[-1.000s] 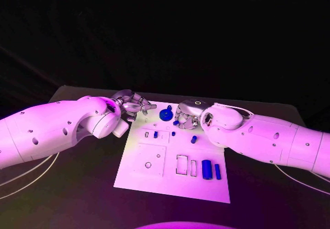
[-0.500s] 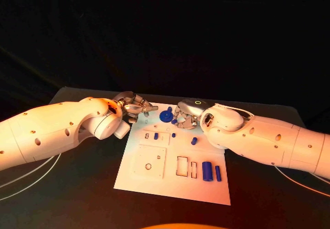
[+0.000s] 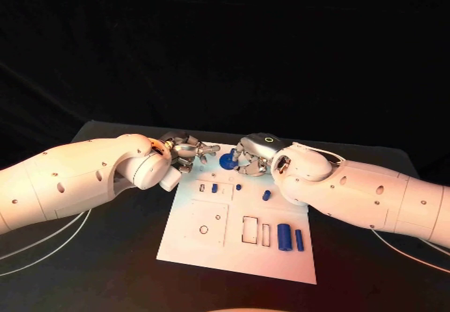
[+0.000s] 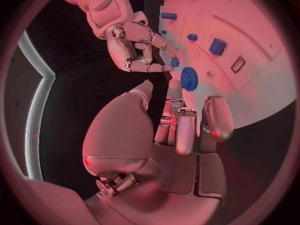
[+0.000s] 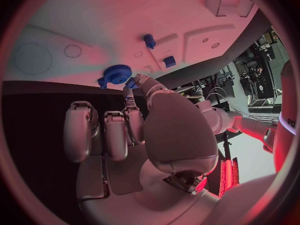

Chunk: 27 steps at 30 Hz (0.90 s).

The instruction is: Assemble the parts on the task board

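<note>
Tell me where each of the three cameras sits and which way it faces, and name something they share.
Head view: on the robot's head, looking down at the task board; both arms come in, left hand and right hand at the far edge.
Left wrist view: behind the left hand, facing the board's edge and the right hand.
Right wrist view: behind the right hand, facing the board.
Shared: the blue gear shows in all three views.

Both hands crowd the task board's (image 3: 188,244) far edge: left hand (image 3: 188,151) at its far left corner, right hand (image 3: 250,156) just beside the blue gear (image 3: 228,161) between them. Near half of board unobstructed; low blue cylinders (image 3: 289,236) lie toward its near right corner.
</note>
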Each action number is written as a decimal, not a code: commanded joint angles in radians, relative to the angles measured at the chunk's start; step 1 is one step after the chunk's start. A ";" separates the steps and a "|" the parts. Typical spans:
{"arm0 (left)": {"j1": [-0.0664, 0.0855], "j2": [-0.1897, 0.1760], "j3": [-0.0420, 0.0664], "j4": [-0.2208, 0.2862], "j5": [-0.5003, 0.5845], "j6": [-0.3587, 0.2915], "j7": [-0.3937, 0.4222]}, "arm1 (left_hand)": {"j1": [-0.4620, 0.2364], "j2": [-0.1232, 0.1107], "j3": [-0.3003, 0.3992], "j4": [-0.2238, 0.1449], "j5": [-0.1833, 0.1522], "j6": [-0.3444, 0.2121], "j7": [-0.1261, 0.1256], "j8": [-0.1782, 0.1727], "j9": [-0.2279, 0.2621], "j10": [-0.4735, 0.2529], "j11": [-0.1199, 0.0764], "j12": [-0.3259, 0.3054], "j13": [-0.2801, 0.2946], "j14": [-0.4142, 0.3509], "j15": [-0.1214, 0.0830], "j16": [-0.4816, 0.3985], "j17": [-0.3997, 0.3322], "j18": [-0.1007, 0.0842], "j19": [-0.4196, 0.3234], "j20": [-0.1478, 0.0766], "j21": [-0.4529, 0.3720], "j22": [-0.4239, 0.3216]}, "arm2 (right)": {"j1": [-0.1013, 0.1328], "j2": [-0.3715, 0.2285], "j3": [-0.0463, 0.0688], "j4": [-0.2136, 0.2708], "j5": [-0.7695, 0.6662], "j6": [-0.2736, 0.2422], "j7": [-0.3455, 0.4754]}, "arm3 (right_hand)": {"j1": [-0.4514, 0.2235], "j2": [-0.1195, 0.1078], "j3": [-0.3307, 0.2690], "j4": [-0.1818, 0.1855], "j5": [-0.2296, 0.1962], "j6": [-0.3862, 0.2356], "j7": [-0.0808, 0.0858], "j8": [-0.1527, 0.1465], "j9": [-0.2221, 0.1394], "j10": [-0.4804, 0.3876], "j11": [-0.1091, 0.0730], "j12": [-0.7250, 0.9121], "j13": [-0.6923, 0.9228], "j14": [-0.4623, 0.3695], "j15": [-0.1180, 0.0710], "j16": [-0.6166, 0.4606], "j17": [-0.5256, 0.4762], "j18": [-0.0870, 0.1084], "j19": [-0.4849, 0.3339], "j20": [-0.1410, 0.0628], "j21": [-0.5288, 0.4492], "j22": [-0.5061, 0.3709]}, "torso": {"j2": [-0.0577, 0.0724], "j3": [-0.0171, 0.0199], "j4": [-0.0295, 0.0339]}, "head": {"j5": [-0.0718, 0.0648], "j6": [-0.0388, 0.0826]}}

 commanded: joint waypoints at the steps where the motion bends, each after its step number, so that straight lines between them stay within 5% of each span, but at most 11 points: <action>1: 0.000 0.014 -0.001 -0.015 0.070 0.063 -0.030 | -0.008 0.011 -0.018 0.000 -0.002 -0.005 0.004 -0.012 -0.010 0.021 -0.002 0.019 0.005 0.069 -0.001 0.026 0.146 -0.017 0.027 -0.001 0.029 0.037 | 0.000 0.005 0.002 0.003 0.009 -0.031 -0.001 | -0.012 -0.003 0.000 0.004 0.005 0.009 0.001 0.004 0.002 0.006 -0.003 0.005 0.068 0.083 -0.009 0.007 0.177 -0.019 0.007 -0.002 0.005 0.178 | 0.002 -0.0001 -0.0007 | 0.001 0.003; 27: 0.000 0.063 -0.003 -0.074 0.050 0.110 -0.051 | 0.017 0.026 -0.071 -0.001 -0.002 0.025 -0.001 -0.018 -0.038 0.028 -0.005 0.071 0.030 0.084 -0.003 0.067 0.190 -0.032 0.066 -0.001 0.081 0.105 | 0.004 -0.002 0.019 0.041 0.038 -0.063 0.012 | -0.013 -0.004 0.000 0.004 0.006 0.009 0.000 0.004 0.002 0.007 -0.003 0.005 0.069 0.084 -0.009 0.008 0.178 -0.020 0.008 -0.002 0.007 0.179 | 0.002 -0.0001 -0.0011 | 0.000 -0.001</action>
